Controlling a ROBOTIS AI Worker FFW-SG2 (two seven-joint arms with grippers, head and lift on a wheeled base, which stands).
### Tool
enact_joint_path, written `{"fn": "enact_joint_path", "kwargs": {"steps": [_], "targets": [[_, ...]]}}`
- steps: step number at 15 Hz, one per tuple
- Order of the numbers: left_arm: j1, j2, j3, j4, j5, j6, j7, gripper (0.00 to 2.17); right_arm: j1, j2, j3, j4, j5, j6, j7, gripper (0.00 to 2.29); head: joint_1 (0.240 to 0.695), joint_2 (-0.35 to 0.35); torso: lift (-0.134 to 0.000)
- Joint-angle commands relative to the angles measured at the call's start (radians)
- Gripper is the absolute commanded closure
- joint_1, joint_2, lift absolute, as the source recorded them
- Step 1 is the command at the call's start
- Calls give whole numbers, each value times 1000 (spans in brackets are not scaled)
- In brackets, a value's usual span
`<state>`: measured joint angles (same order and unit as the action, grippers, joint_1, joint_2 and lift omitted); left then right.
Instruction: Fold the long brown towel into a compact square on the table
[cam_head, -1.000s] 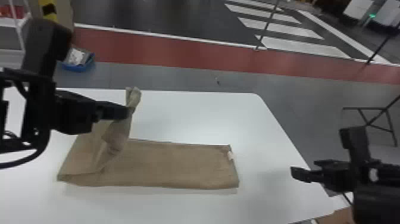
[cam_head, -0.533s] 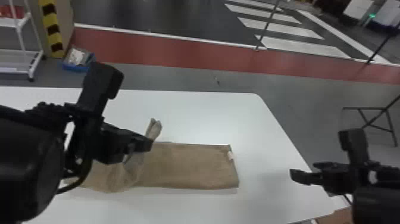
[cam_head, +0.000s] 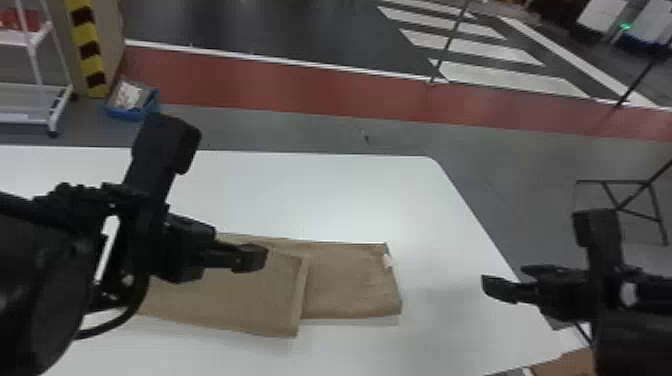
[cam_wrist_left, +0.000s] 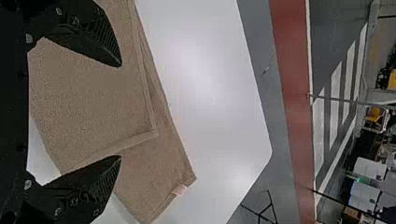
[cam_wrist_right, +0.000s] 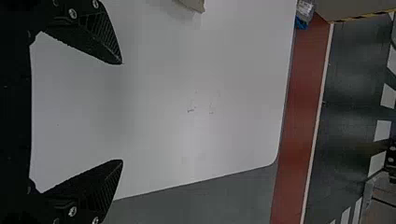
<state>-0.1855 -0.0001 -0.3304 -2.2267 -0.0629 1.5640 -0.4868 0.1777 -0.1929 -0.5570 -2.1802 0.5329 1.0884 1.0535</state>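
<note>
Lying on the white table (cam_head: 350, 195), the brown towel (cam_head: 350, 285) is partly folded, its flap (cam_head: 250, 300) short of the tagged end (cam_head: 391, 287). The left gripper (cam_head: 250, 257), spread wide and empty, hovers above; the right gripper (cam_head: 506, 280), likewise spread and empty, is well apart.

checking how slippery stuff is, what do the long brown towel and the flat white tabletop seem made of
The long brown cloth towel looks like matte cotton or a blend, given its fine-grained surface and hemmed edges. The flat white tabletop could be laminate or painted board, smooth with a low sheen, given the soft bright patch on it.
</note>
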Motion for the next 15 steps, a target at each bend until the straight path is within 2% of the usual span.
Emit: {"fn": "enact_joint_path", "kwargs": {"steps": [1,3,5,6,7,8,10,12,15], "targets": [[29,25,106,1,38,7,-4,36,0,33,54,-72,-50,101,-1,147,695,-350,-124],[66,91,185,-2,78,7,-12,36,-7,84,157,-116,-45,175,-26,147,695,-350,-124],[110,147,235,-13,91,7,-22,36,-17,122,272,-151,-17,206,-70,147,695,-350,-124],[135,161,269,-27,104,7,-24,36,-24,141,318,-159,-8,209,-93,151,695,-350,-124],[153,173,294,-30,121,7,-24,36,-35,176,365,-161,4,212,-116,151,695,-306,-124],[169,181,317,-36,133,7,-24,36,-41,194,416,-154,16,206,-141,151,695,-267,-124],[195,195,330,-57,138,7,-26,36,-43,194,506,-122,39,175,-190,154,695,-154,-124],[216,195,340,-62,141,7,-30,36,-57,194,563,-67,58,120,-228,191,695,-102,-124],[247,196,346,-79,141,7,-32,36,-64,194,605,-18,58,114,-242,205,695,-59,-124]]}}
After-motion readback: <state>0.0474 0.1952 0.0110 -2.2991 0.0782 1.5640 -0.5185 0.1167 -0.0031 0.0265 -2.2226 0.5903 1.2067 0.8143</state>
